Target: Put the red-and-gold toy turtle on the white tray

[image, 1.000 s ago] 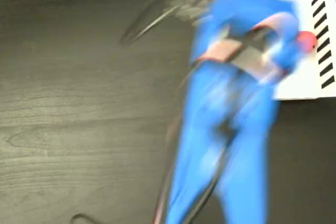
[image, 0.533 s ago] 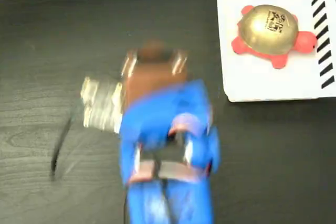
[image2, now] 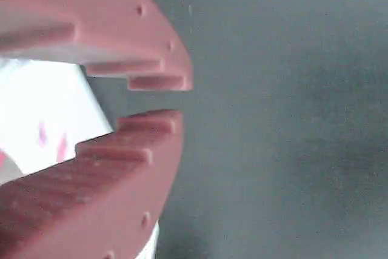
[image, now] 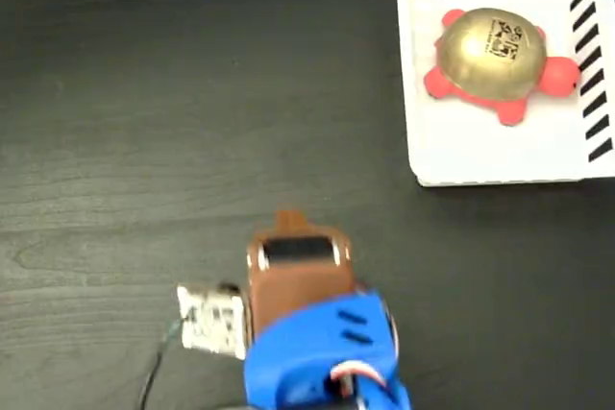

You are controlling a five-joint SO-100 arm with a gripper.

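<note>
In the fixed view the arm (image: 322, 352) sits low and left of centre, a blue body with a brown wrist block on top and a small pale module (image: 213, 319) on its left side, all above the dark wood-grain table (image: 144, 122). From this angle the fingers themselves are hidden under the arm. The wrist view shows the gripper (image2: 157, 98) close up: two reddish, stepped fingers (image2: 109, 168) with their tips nearly together, only a narrow slit of dark table showing between them, and nothing pinched there. A pale, blurred patch with pinkish marks shows behind the fingers at the left of that view; what it is cannot be told.

Further right in the fixed view, well apart from the arm and up in the top right corner, lies the white tray (image: 500, 156), with short black diagonal stripes along its upper and right edges. The red-and-gold toy turtle (image: 495, 53) rests on it, upright, gold shell up with small dark print on top, its coral head pointing to the right, close to the striped right edge. The turtle lies fully within the tray's rim, and it is the only thing on the tray
</note>
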